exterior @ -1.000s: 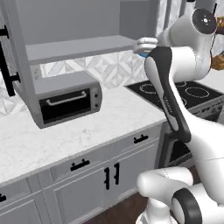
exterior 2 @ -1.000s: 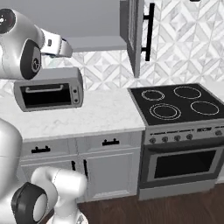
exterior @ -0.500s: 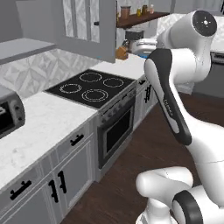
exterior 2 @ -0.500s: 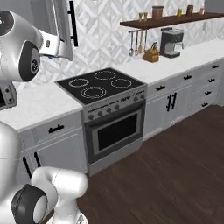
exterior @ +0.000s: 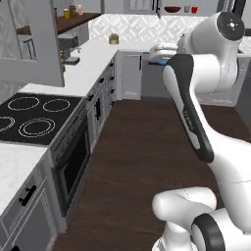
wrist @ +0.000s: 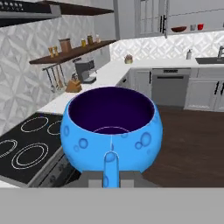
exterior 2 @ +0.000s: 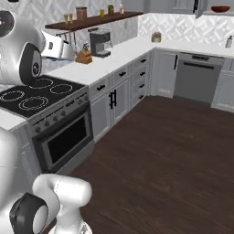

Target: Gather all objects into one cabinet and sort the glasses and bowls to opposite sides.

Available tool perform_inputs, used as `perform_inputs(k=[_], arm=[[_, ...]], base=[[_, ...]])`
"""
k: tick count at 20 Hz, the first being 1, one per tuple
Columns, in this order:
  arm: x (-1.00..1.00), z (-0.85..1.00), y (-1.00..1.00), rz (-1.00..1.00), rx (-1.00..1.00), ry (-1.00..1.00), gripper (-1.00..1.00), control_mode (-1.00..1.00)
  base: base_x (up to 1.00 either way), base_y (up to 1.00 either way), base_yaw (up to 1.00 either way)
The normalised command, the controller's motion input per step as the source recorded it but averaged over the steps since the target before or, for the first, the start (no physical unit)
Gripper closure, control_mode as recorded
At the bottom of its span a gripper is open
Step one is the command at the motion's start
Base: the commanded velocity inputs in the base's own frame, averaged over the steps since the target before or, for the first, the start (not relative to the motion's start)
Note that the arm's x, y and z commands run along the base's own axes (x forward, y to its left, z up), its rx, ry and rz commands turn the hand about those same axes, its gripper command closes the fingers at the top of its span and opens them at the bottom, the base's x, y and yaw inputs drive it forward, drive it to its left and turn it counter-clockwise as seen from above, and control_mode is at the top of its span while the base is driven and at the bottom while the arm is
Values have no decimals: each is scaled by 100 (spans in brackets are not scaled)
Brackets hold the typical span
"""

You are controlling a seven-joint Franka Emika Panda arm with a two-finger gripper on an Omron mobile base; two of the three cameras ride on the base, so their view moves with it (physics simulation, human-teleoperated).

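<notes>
In the hand view a squat glossy blue vessel [wrist: 111, 131] with a dark inside sits right in front, and my gripper [wrist: 109, 178] is shut on its handle. In the left base view the gripper [exterior: 158, 55] is raised at chest height with a sliver of the blue vessel [exterior: 159, 62] under it. Far across the room, an open wall cabinet [wrist: 192, 15] holds the brown wooden bowl [wrist: 178, 29], the grey cup [wrist: 193, 27] and the red mug [wrist: 200, 26] on its shelf. The same bowl [exterior: 172, 9], cup [exterior: 187, 9] and mug [exterior: 194, 9] show in the left base view.
A black cooktop [exterior: 29, 117] and oven stand close on the left. A coffee machine [exterior 2: 100, 42] and knife block [exterior 2: 83, 55] sit on the side counter. A soap dispenser [wrist: 189, 54] stands on the far counter above the dishwasher [exterior 2: 196, 77]. Dark wooden floor [exterior 2: 169, 151] lies open ahead.
The base has swung round: the view has swept from the toaster-oven counter, past the stove, to the far kitchen corner. The gripper has stayed shut on the blue vessel.
</notes>
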Motion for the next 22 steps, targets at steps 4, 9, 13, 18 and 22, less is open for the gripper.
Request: perform_inputs(k=[4, 9, 13, 18, 22], arm=[[0, 0, 0, 0, 0, 0, 100, 100], [0, 0, 0, 0, 0, 0, 100, 100], [0, 0, 0, 0, 0, 0, 100, 100], [0, 0, 0, 0, 0, 0, 100, 100], [0, 0, 0, 0, 0, 0, 100, 100]], base=[[100, -48, -32], [100, -65, -26], [100, -74, -36], [100, -62, -37], [100, -62, -20]])
